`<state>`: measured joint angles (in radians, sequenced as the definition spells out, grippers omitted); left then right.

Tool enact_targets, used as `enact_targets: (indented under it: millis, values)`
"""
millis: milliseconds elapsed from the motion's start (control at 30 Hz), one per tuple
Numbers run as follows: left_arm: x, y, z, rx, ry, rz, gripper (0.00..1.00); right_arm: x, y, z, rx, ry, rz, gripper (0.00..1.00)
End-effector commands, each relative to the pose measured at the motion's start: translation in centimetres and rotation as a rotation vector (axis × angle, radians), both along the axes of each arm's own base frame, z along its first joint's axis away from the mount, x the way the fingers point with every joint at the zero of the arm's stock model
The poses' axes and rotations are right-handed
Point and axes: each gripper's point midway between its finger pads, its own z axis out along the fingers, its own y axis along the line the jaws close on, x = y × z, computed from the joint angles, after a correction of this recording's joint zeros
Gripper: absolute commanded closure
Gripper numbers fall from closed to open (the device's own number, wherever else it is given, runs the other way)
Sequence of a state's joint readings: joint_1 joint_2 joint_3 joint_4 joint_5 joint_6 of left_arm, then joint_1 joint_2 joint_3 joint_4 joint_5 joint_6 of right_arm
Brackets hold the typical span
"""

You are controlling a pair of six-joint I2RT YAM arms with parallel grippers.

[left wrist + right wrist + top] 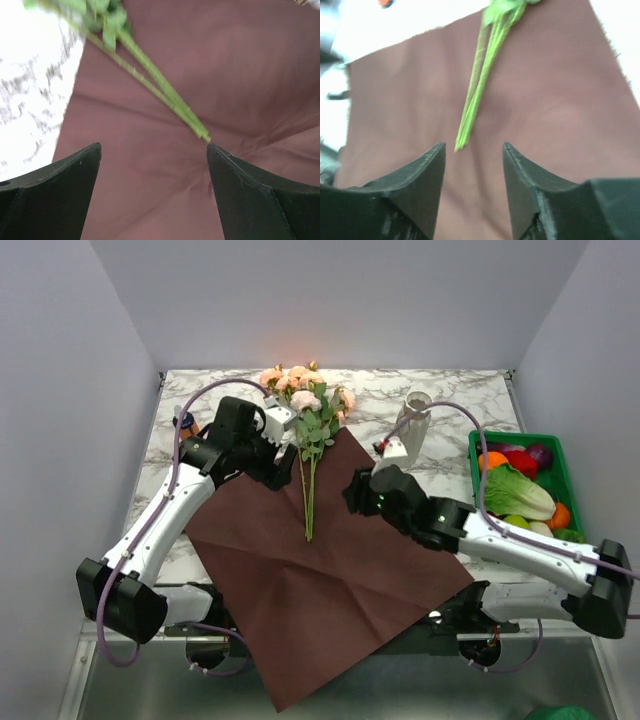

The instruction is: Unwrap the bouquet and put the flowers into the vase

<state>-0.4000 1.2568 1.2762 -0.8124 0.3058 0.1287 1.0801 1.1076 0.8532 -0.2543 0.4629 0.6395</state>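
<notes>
Flowers [305, 400] lie on creased maroon paper [330, 580] (left end effector [154, 147], right end effector [473, 146] spread).

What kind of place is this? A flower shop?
Probably a robot test booth, not a shop: plain walls box in a marble table, two robot arms stand at its near edge, and the flowers and vase look like practice props.

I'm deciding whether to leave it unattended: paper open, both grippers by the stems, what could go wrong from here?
1. The stems lie flat on the dark red paper; the open right gripper may pinch the paper too, or catch only some stems.
2. The slim vase stands just behind the right arm; a swing could tip it.
3. Its mouth looks narrow for several leafy stems at once.
</notes>
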Motion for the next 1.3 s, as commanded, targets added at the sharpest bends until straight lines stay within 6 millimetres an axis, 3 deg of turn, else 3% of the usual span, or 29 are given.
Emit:
enact_targets:
  millis: [0,33,67,100,133,167,200,233,267,300,333,367,400,433,500,533,567,633,867,967,1267]
  values:
    - [-0.6,2.5,-5.2,0.111,0.135,0.1,0.22,4.1,2.3,-0.1,-0.137,0.001,0.038,0.48]
    - [-0.5,2.7,-5.7,0.115,0.147,0.113,0.26,5.5,2.4,-0.6,-0.163,0.008,0.029,0.49]
    - [-0.6,3.0,-6.7,0.124,0.169,0.125,0.33,6.7,3.5,1.0,-0.136,-0.01,0.028,0.5]
    - [-0.3,3.2,-7.3,0.127,0.178,0.132,0.38,7.7,4.5,-1.2,-0.177,0.032,0.043,0.5]
    - [0.0,3.7,-7.8,0.136,0.188,0.149,0.41,9.0,4.8,-1.3,-0.183,0.03,0.04,0.51]
    - [-0.1,4.0,-8.7,0.151,0.203,0.158,0.51,10.2,5.8,-0.2,-0.166,0.015,0.042,0.51]
    - [0.1,4.3,-9.4,0.162,0.212,0.164,0.57,11.1,6.9,-2.5,-0.199,0.051,0.063,0.52]
    - [0.3,4.8,-9.9,0.165,0.222,0.175,0.63,12.1,7.1,-3.0,-0.211,0.057,0.064,0.53]
    - [0.1,5.1,-10.6,0.177,0.233,0.173,0.78,12.8,7.5,-3.9,-0.221,0.072,0.066,0.54]
    - [0.1,5.2,-11.1,0.184,0.241,0.167,0.84,13.6,8.7,-3.2,-0.197,0.071,0.084,0.55]
    - [0.0,5.4,-11.4,0.191,0.248,0.161,0.87,14.4,8.8,-5.8,-0.232,0.113,0.081,0.55]
    - [-0.2,5.8,-12.0,0.209,0.253,0.162,0.88,15.0,9.1,-6.3,-0.235,0.124,0.079,0.55]
    - [-0.1,6.0,-12.3,0.219,0.242,0.162,0.88,15.6,9.8,-6.0,-0.223,0.123,0.086,0.55]
    - [-0.1,6.3,-12.4,0.227,0.232,0.166,0.88,16.2,9.8,-8.2,-0.255,0.162,0.082,0.55]
    - [0.0,6.8,-12.7,0.245,0.215,0.18,0.85,16.9,10.1,-9.3,-0.27,0.182,0.087,0.56]
    - [0.0,6.9,-12.5,0.244,0.207,0.182,0.84,17.6,10.5,-8.8,-0.264,0.174,0.088,0.56]
    - [0.0,7.0,-12.5,0.249,0.2,0.184,0.82,17.8,10.6,-10.5,-0.287,0.199,0.094,0.56]
    - [-0.1,7.2,-12.1,0.249,0.179,0.184,0.79,18.4,10.5,-11.2,-0.303,0.223,0.091,0.57]
    - [-0.3,7.5,-10.3,0.236,0.127,0.196,0.36,20.2,9.7,-13.1,-0.331,0.265,0.064,0.58]
    - [-0.4,7.5,-10.1,0.234,0.118,0.192,0.32,20.5,9.2,-13.4,-0.334,0.272,0.056,0.59]
    - [-0.7,7.4,-10.2,0.23,0.125,0.182,0.32,20.9,9.5,-14.5,-0.346,0.29,0.077,0.59]
